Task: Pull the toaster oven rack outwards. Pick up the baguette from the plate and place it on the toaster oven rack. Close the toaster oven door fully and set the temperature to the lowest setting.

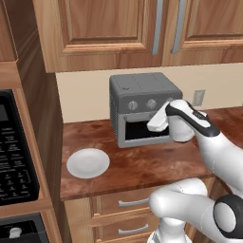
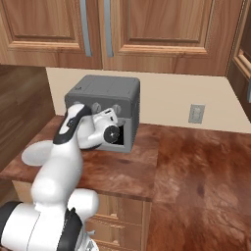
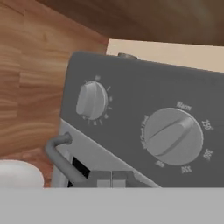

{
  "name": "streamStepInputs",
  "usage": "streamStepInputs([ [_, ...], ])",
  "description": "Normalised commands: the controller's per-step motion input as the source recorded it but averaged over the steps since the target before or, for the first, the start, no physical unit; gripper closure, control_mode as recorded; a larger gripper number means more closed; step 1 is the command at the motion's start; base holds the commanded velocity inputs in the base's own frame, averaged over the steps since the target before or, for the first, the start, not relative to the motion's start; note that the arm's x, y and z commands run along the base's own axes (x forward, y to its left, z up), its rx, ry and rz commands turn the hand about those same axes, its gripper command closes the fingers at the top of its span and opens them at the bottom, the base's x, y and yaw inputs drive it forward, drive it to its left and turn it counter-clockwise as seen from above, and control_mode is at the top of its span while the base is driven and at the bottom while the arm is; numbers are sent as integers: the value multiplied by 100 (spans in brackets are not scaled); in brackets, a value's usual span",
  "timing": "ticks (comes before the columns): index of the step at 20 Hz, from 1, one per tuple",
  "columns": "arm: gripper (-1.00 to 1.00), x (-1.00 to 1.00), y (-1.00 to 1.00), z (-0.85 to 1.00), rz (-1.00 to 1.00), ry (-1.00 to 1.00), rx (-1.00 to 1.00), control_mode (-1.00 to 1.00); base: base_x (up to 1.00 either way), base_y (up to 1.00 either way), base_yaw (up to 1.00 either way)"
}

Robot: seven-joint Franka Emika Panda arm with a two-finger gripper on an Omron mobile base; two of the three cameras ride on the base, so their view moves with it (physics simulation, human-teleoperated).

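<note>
The dark-grey toaster oven (image 1: 142, 92) stands at the back of the counter, and its light-grey door (image 1: 142, 138) sits upright against the front. The rack and the baguette are hidden. To the left, the white plate (image 1: 88, 163) lies bare on the counter. My hand covers the oven's right front in the left base view. In the hand view my gripper (image 3: 111, 178) is shut with nothing between its fingertips. It sits close under the large temperature knob (image 3: 173, 136), which is marked Warm, 250, 300. A smaller knob (image 3: 91, 100) and the door's bar handle (image 3: 57, 153) lie to its left.
A black microwave with a keypad (image 1: 14, 152) fills the cabinet at the left. Wooden wall cabinets (image 1: 109, 28) hang above the oven. There is a wall socket (image 2: 197, 113) to the oven's right, and drawers (image 1: 128, 204) sit under the brown counter (image 2: 196, 162).
</note>
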Motion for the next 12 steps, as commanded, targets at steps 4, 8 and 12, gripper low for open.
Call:
streamStepInputs([
  [4, 100, 0, 0, 47, -12, -2, 11, -100, 0, 0, 0],
  [8, -100, 0, 0, 32, -21, 0, 17, -100, 0, 0, 0],
  [12, -100, -7, -3, 21, -20, 0, 21, -100, 0, 0, 0],
])
